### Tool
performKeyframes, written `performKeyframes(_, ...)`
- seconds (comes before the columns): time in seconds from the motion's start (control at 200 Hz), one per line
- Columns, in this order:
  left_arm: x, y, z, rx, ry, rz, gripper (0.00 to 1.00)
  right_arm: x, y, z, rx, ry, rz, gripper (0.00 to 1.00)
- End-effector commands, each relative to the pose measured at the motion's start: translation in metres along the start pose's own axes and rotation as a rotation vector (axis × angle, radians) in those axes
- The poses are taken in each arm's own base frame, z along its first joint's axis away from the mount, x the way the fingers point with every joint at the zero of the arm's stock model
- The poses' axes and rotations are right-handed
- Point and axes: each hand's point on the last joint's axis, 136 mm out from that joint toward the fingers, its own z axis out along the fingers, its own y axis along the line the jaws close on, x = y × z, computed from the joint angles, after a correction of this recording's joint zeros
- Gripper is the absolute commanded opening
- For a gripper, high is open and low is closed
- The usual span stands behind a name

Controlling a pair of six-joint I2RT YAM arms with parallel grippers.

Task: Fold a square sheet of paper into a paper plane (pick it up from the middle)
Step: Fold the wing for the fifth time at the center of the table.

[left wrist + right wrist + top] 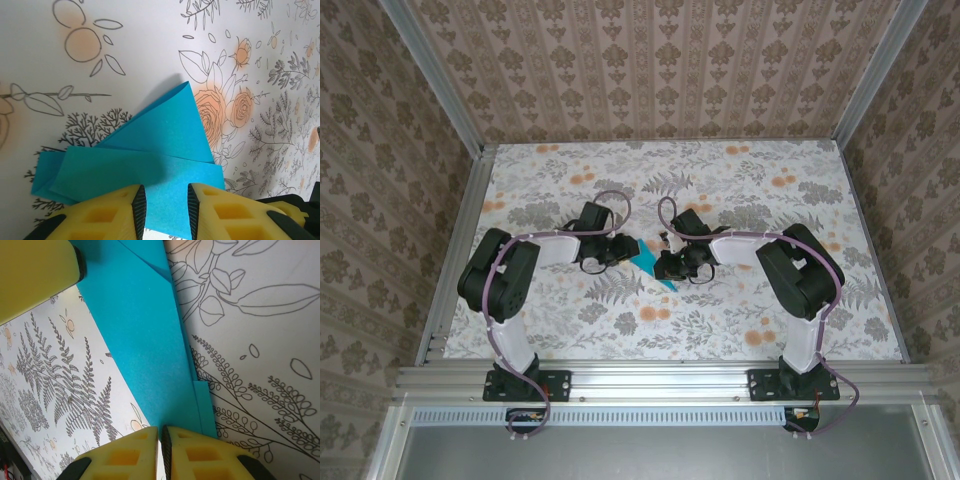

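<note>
**Both grippers at the folded paper, mid-table**

The paper (648,262) lay at the middle of the table (770,310), between the two grippers, which met nose to nose over it. It was turquoise, folded into several layers, with a narrow point running toward the near edge in the top view.

The left gripper (619,250) sat at the paper's left side. In the left wrist view its yellow fingers (120,210) stood partly apart with a clear gap between them. The paper (165,135) showed in that gap and spread out beyond the tips. A long band lay crosswise, and a triangular flap pointed away from the gripper, with a shadow along its far edge. A sliver of bare table showed low in the gap. The pads did not look pressed against anything, so I noted no grip.

The right gripper (667,266) sat at the paper's right side. In the right wrist view its fingers (200,455) were closed to a thin slit. The paper (145,340) ran as a long strip straight down into that slit, and a stepped edge of layers showed just above the tips. It looked pinched there. One yellow finger of the left gripper (35,275) sat at the strip's far end.
</note>
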Motion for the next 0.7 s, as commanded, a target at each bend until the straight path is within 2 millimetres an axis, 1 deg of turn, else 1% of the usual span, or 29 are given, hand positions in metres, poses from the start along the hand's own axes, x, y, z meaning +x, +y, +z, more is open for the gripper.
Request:
performKeyframes(0.0, -0.009, 0.036, -0.011, -0.141, -0.052, -0.049, 0.32, 0.031, -0.051, 0.014, 0.187, 0.098, 0.064, 0.15)
performKeyframes(0.025, -0.009, 0.035, -0.011, -0.14, -0.052, -0.046, 0.32, 0.031, -0.051, 0.014, 0.186, 0.097, 0.064, 0.15)
performKeyframes(0.035, -0.015, 0.04, -0.014, -0.144, -0.064, -0.062, 0.32, 0.031, -0.05, 0.013, 0.186, 0.097, 0.064, 0.15)
performKeyframes(0.055, -0.017, 0.043, -0.016, -0.147, -0.069, -0.069, 0.32, 0.031, -0.05, 0.014, 0.186, 0.097, 0.062, 0.15)
performKeyframes(0.26, -0.029, 0.047, -0.026, -0.152, -0.096, -0.069, 0.33, 0.033, -0.051, 0.014, 0.19, 0.1, 0.06, 0.15)
performKeyframes(0.355, -0.034, 0.044, -0.029, -0.141, -0.102, -0.062, 0.33, 0.033, -0.051, 0.014, 0.191, 0.101, 0.059, 0.15)
performKeyframes(0.51, -0.041, 0.03, -0.039, -0.104, -0.123, -0.026, 0.33, 0.034, -0.05, 0.015, 0.19, 0.102, 0.056, 0.16)
performKeyframes(0.695, -0.043, 0.005, -0.061, -0.052, -0.178, 0.033, 0.33, 0.033, -0.049, 0.013, 0.19, 0.096, 0.054, 0.16)
